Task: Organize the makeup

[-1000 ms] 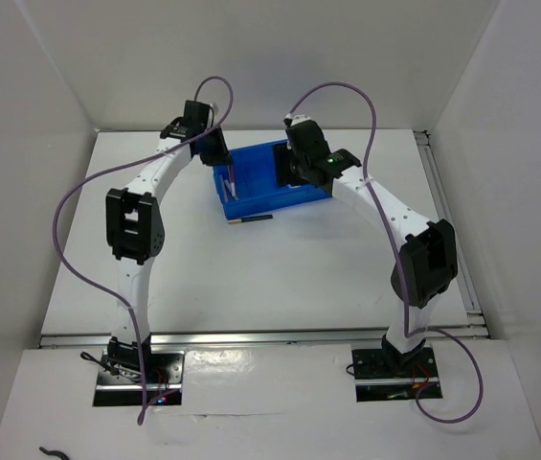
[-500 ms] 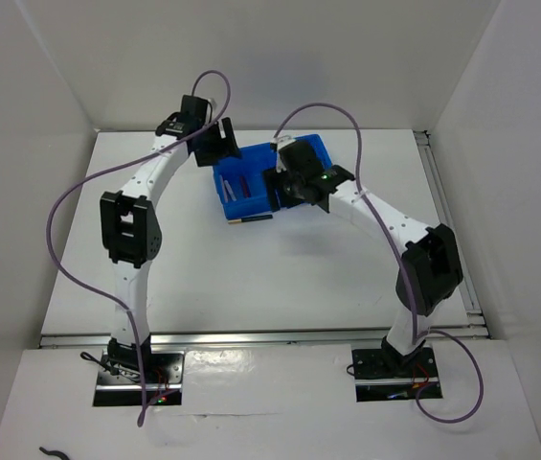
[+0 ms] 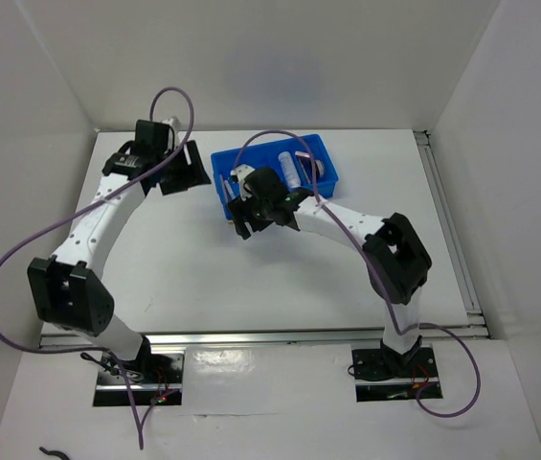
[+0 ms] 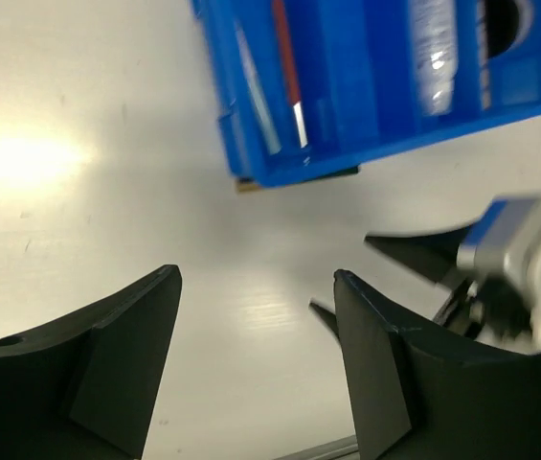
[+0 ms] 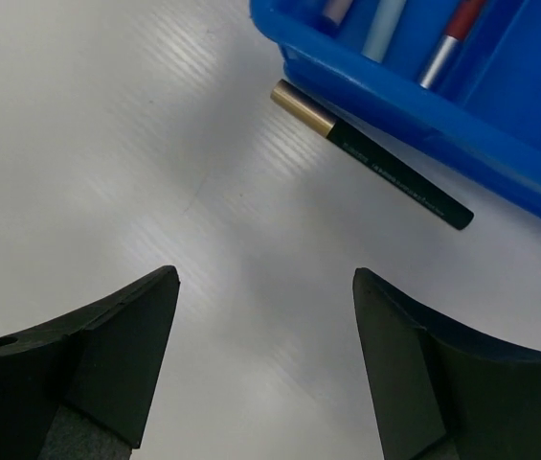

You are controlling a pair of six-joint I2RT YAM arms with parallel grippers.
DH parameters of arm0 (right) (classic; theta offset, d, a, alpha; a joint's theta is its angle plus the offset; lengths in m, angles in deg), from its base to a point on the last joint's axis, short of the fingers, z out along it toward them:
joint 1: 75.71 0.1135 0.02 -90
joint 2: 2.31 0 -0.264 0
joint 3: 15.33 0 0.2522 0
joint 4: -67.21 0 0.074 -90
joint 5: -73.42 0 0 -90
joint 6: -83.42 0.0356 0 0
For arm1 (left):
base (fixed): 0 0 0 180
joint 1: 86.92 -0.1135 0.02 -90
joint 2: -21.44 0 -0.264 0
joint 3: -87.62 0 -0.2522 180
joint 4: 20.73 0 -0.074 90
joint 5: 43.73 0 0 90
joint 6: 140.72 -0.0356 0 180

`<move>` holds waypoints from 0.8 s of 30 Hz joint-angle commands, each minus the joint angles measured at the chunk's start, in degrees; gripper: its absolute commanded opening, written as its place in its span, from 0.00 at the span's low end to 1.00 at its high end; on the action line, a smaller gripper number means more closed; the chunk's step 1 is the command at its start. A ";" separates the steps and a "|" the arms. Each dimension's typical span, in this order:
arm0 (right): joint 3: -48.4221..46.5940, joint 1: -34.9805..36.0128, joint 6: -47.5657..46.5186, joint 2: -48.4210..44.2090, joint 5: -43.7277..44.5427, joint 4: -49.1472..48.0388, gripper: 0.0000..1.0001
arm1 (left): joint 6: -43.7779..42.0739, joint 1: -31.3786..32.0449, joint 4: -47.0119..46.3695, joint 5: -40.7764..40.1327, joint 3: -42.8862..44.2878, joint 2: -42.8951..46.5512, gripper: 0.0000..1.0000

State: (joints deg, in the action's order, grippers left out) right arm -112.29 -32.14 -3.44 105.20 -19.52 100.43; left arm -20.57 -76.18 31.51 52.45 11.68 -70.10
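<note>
The makeup lies mostly in the blue tray (image 3: 320,144). A clear-white tube (image 3: 292,171) rests in its middle. Thin pencils lie in its left compartment: a pale one (image 4: 256,96) and a red one (image 4: 287,57) in the left wrist view, and pink (image 5: 337,10), light blue (image 5: 385,29) and red-silver (image 5: 447,43) in the right wrist view. One dark pencil with a gold cap (image 5: 375,158) lies on the table against the tray's front wall (image 5: 423,110). My right gripper (image 5: 265,278) hovers open just in front of it (image 3: 244,217). Left of the tray, my left gripper (image 3: 180,171) is open and empty (image 4: 256,278).
White walls close the table on three sides. A metal rail (image 3: 260,335) runs along the near edge. The right gripper's body (image 4: 514,254) shows in the left wrist view, close to the tray's front corner.
My left gripper opened, leaving a pencil in the tray, and swung away to the left. My right gripper moved from over the tray to its front left corner and opened wider.
</note>
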 commanded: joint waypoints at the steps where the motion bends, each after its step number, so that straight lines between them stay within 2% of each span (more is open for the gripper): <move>1: -4.50 -0.86 -1.81 4.80 -1.19 -4.70 0.81 | -0.44 -0.99 -1.82 -1.25 -8.01 4.96 0.78; 8: -7.94 -1.91 -3.05 9.47 -0.58 -6.80 0.84 | -0.97 -2.39 -1.30 -2.66 -12.17 9.10 0.77; 24: -13.92 -3.58 -5.86 19.14 -1.81 -8.57 0.84 | -2.11 -2.92 -0.77 -4.24 -13.22 7.44 0.75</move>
State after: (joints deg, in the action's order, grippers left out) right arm -123.21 -34.74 -8.01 123.25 -20.72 94.51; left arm -20.83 -78.82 31.80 49.08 -1.17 -63.42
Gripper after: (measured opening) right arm 0.840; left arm 0.756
